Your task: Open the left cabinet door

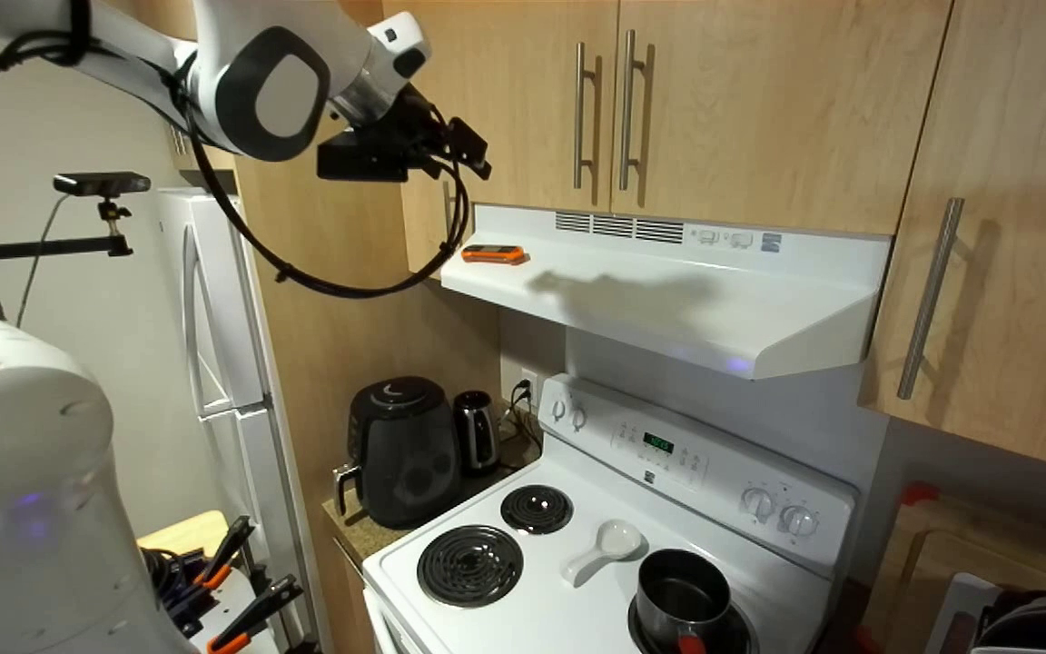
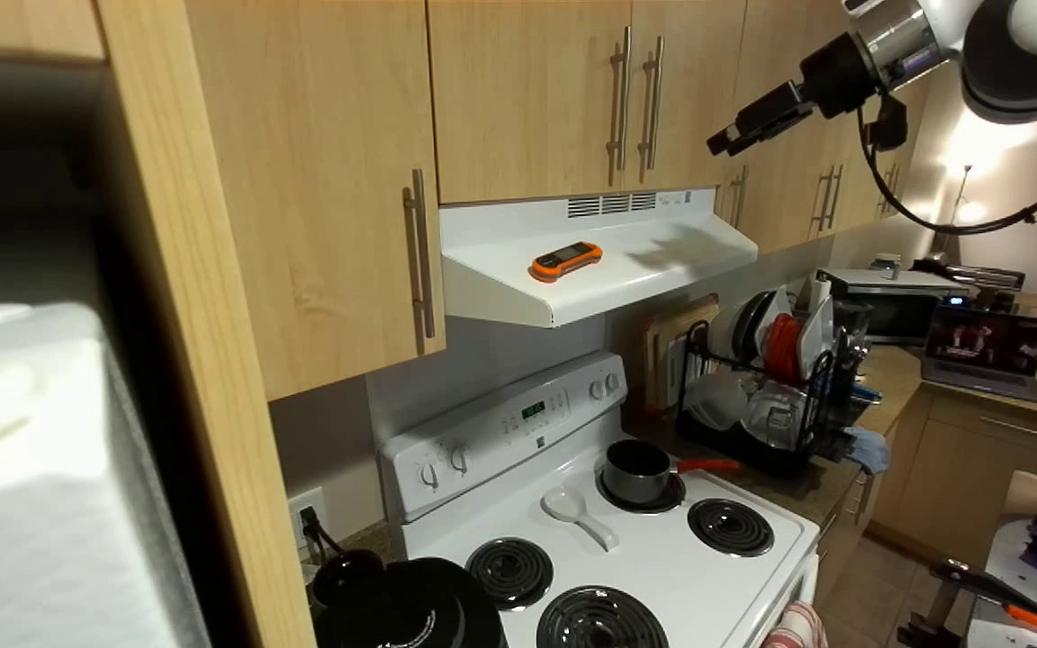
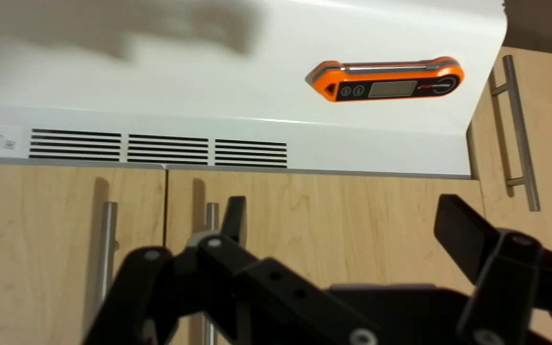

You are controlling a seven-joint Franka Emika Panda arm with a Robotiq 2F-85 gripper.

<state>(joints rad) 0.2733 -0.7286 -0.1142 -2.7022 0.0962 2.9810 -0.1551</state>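
Observation:
The left cabinet door (image 1: 514, 100) is a closed light-wood panel above the range hood, flush with its twin in both exterior views. Its slim metal bar handle (image 1: 579, 113) runs vertically near the right edge. My gripper (image 1: 470, 150) is in front of this panel, to the left of the handle in that view. In the wrist view, which stands upside down, the open gripper (image 3: 340, 208) has only bare door (image 3: 352, 249) showing between its spread fingers. The handle (image 3: 212, 214) lies just outside the left-hand finger (image 3: 235, 215) there, partly hidden by the linkage.
The twin door (image 1: 786, 109) and its bar handle (image 1: 627, 109) adjoin on the right. Below, the white range hood (image 1: 804, 282) juts out, carrying an orange thermometer (image 1: 493, 254). Longer doors (image 1: 1013, 272) (image 2: 329, 207) flank the pair. A pot (image 2: 635, 472) sits on the stove.

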